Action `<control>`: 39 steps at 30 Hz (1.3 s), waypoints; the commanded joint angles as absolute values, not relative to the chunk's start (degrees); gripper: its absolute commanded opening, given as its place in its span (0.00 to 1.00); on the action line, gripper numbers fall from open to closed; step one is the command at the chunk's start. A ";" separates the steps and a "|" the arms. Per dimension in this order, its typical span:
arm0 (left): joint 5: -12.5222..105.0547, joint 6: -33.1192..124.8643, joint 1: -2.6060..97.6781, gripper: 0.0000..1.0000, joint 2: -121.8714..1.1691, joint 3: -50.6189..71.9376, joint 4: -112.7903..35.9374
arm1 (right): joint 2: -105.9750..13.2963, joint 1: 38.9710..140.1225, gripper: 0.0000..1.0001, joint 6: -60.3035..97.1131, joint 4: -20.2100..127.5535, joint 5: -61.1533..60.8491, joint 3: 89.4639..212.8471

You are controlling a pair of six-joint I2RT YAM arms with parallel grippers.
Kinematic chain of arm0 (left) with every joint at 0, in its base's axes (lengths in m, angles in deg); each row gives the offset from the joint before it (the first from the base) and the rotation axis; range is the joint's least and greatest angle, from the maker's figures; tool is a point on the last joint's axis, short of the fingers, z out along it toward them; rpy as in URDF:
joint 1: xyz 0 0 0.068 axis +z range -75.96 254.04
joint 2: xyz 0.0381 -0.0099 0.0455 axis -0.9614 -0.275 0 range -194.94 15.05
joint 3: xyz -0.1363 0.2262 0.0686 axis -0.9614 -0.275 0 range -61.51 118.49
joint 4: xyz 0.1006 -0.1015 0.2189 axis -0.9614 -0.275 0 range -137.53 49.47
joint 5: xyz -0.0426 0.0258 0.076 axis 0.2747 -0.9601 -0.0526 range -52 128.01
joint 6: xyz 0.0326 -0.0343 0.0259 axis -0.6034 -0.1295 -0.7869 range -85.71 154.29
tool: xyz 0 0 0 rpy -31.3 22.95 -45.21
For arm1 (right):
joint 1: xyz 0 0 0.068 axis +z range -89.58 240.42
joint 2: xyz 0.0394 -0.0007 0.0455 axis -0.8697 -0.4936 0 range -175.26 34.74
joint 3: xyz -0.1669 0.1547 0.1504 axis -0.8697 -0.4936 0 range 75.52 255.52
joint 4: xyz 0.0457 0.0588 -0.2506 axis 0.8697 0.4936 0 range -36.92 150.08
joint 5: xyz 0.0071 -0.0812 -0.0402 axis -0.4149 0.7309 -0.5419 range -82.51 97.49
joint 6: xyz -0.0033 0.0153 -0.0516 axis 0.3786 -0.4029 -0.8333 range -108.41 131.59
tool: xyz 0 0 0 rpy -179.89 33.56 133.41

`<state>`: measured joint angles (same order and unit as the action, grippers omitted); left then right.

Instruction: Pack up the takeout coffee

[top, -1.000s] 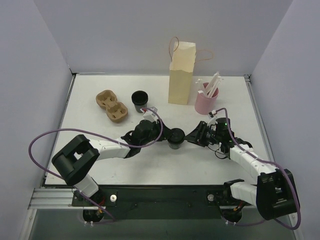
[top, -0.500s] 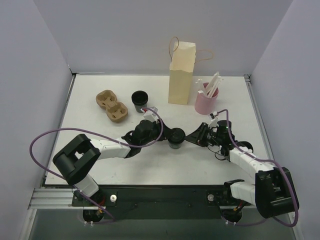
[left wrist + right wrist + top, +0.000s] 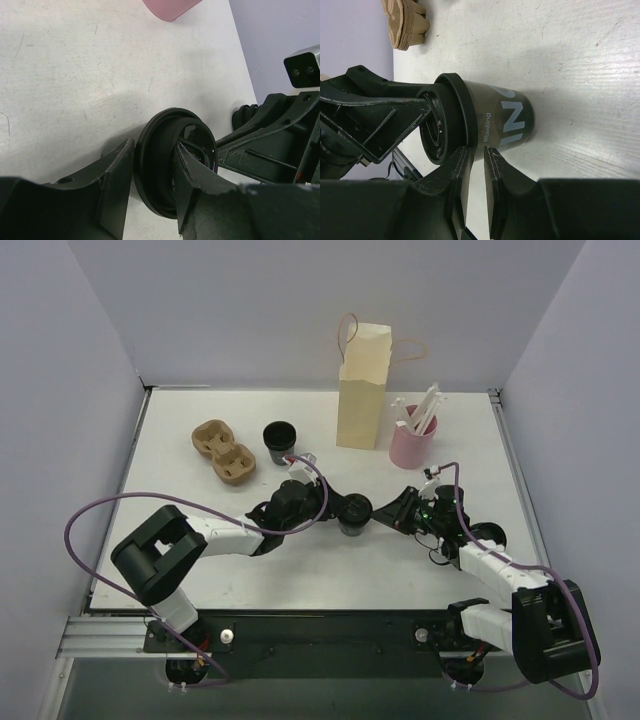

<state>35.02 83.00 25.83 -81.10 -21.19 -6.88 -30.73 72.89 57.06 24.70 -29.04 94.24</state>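
Overhead view of a white table (image 3: 340, 570) w/ two robot arms meeting near its centre.

Both claws are at one black takeout coffee cup (image 3: 512, 117), which stands upright on the table directly between them. It has white lettering on its side and a black lid (image 3: 165, 125) on top.

The left claw (image 3: 152, 150) comes in from the cup's left and is clamped on the lid's rim. One finger (image 3: 112, 190) sits outside the rim; the other (image 3: 205, 190) lies across the lid's top.

The right claw (image 3: 477, 155) comes in from the cup's right, fingertips pointing at the left claw. Its fingers are drawn nearly together w/ only a thin slit between them. The tips are at the cup's side, right where the lid's rim meets the cup wall. Can't tell if they pinch the rim or just sit against it.

Other items, all well apart from the claws:
- A 2nd black cup (image 3: 279, 440) stands beyond the left claw, slightly to its left.
- A brown moulded cup carrier (image 3: 223, 451) lies further left of that cup, approx. level w/ it.
- A tall tan paper bag (image 3: 362, 390) w/ cord handles stands upright beyond both claws, toward the back wall.
- A pink holder (image 3: 411, 443) w/ white sticks poking out stands beyond the right claw, just right of the bag.
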 commanded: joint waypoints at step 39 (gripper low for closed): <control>34.05 76.39 24.38 0.44 -93.14 -28.19 -34.48 | -41.10 70.62 0.21 57.81 17.94 -34.43 94.96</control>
<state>34.39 82.96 25.39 -83.31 -20.25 -4.46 -39.50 70.35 56.47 24.08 -37.02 101.08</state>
